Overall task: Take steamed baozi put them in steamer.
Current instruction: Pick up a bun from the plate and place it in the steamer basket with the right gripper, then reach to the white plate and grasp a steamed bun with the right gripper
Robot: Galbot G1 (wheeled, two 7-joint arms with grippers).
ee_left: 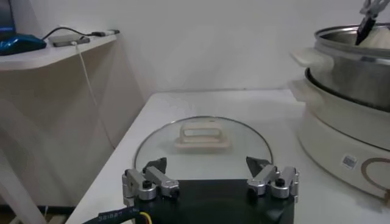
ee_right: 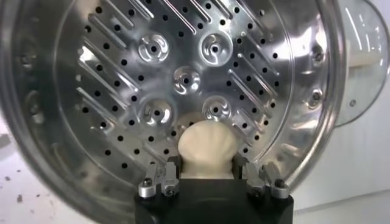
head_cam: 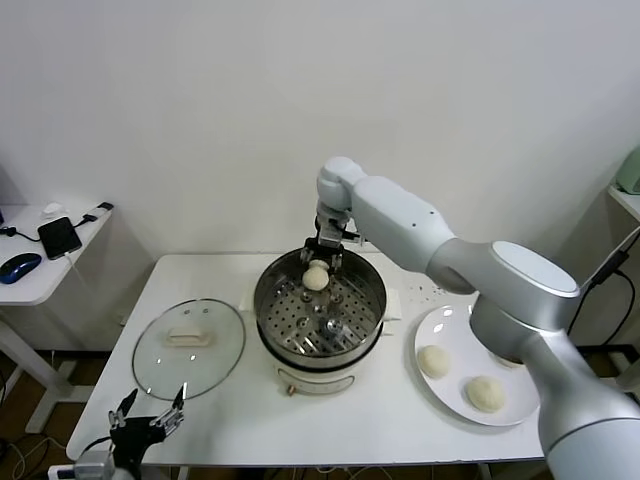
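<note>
The steamer (head_cam: pixel 268 300) is a shiny steel pot on a white base at the table's middle; its perforated floor (ee_right: pixel 122 79) fills the right wrist view. My right gripper (head_cam: pixel 320 262) reaches down into its far side, opening around one cream-white baozi (head_cam: pixel 316 278), which sits between the fingers (ee_right: pixel 173 167). That baozi (ee_right: pixel 206 146) rests on the perforated floor. Three more baozi (head_cam: pixel 433 361) (head_cam: pixel 486 393) lie on the white plate (head_cam: pixel 450 325) to the right. My left gripper (head_cam: pixel 150 412) waits open at the table's front left.
The glass lid (head_cam: pixel 189 347) with its beige handle lies flat left of the steamer, just beyond the left gripper (ee_left: pixel 210 167). A side table (head_cam: pixel 30 265) at the far left holds a phone, a mouse and cables. My right arm passes above the plate's right side.
</note>
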